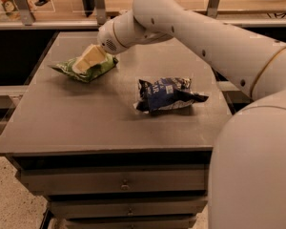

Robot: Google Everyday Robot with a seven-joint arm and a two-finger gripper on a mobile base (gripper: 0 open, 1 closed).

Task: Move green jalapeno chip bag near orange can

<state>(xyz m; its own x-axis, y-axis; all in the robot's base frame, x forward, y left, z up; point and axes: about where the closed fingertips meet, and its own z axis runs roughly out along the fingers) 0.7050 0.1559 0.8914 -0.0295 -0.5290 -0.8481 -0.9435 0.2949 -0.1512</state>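
Observation:
The green jalapeno chip bag (93, 69) lies on the far left part of the grey table (86, 123). My gripper (87, 59) reaches down from the white arm (190, 27) and sits right on top of the bag, covering its middle. The bag rests on the tabletop. The orange can is not in view; the arm hides part of the table's far side.
A dark blue-and-white snack bag (166, 94) lies near the table's middle right. A shelf rail with metal posts (97, 4) runs behind the table. The robot's white body (257, 171) fills the lower right. Drawers (124, 182) sit below the front edge.

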